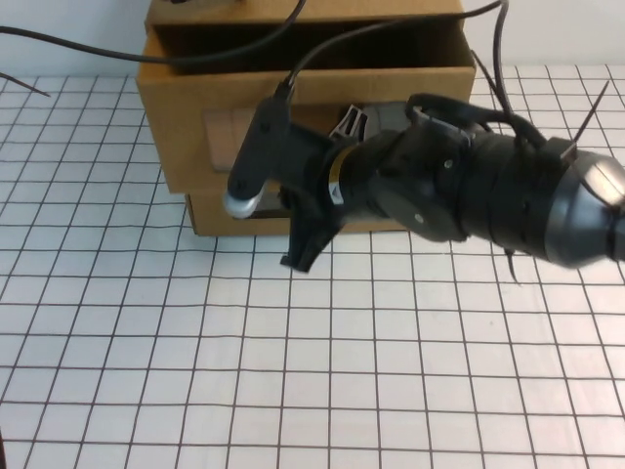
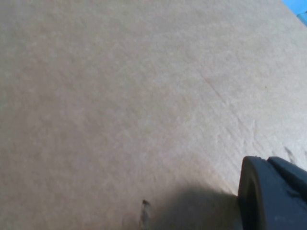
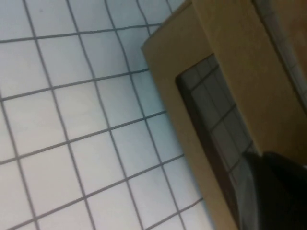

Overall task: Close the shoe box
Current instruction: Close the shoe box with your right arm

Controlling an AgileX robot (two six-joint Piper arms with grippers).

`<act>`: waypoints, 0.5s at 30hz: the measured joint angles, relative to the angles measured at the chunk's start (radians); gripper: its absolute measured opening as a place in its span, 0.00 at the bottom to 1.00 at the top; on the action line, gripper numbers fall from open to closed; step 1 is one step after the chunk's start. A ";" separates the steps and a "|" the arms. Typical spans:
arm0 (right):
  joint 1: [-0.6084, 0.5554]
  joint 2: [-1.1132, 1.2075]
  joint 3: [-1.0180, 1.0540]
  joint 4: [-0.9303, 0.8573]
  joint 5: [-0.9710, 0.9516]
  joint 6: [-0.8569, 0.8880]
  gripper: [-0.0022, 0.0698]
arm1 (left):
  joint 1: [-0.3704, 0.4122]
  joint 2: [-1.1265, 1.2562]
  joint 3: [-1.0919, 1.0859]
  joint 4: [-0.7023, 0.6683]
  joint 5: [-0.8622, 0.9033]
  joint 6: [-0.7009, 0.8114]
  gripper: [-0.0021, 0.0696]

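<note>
White cloth ruled in a dark grid (image 1: pixel 293 371) covers the whole table, and across it from the right comes the big black right arm (image 1: pixel 488 186), reaching in toward the back. There sits the stack of cardboard, and in the middle of it the shoe box (image 1: pixel 176 127), a brown cardboard drawer-style box. Its wide front panel stands forward of the stack with a dark gap showing along the top behind it, so the drawer is not pushed home. Under it is a narrower brown cardboard box (image 1: pixel 210 217), resting on the cloth, and the edge of another brown cardboard piece (image 1: pixel 322 10) runs along the top of the stack. Now the right gripper (image 1: pixel 308 234): it is right up at the front of the stack, low and just left of centre on the shoe box's panel, overlapping the seam between that box and the one below. Clenched or released, I cannot tell from here. Its own wrist camera looks at a cardboard front with a clear plastic window (image 3: pixel 216 110) very close by, with grid cloth beside it. On the shoe box panel, the rectangular clear window (image 1: pixel 229 137) shows just left of the gripper. The left gripper (image 2: pixel 273 196) is out of the high view; its wrist camera shows it hard up to a plain cardboard face, and its grip cannot be told either. Thin black cables (image 1: pixel 225 54) trail over the top of the stack.
</note>
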 joint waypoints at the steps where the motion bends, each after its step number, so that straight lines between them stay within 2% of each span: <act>1: -0.009 0.006 -0.015 0.005 0.000 0.000 0.01 | 0.000 0.000 0.000 0.000 0.000 0.000 0.02; 9: -0.073 0.046 -0.150 -0.003 -0.030 0.000 0.01 | 0.000 0.000 0.000 -0.001 0.006 0.000 0.02; 15: -0.075 0.060 -0.162 0.007 -0.011 0.000 0.01 | 0.000 0.000 0.000 -0.001 0.007 0.000 0.02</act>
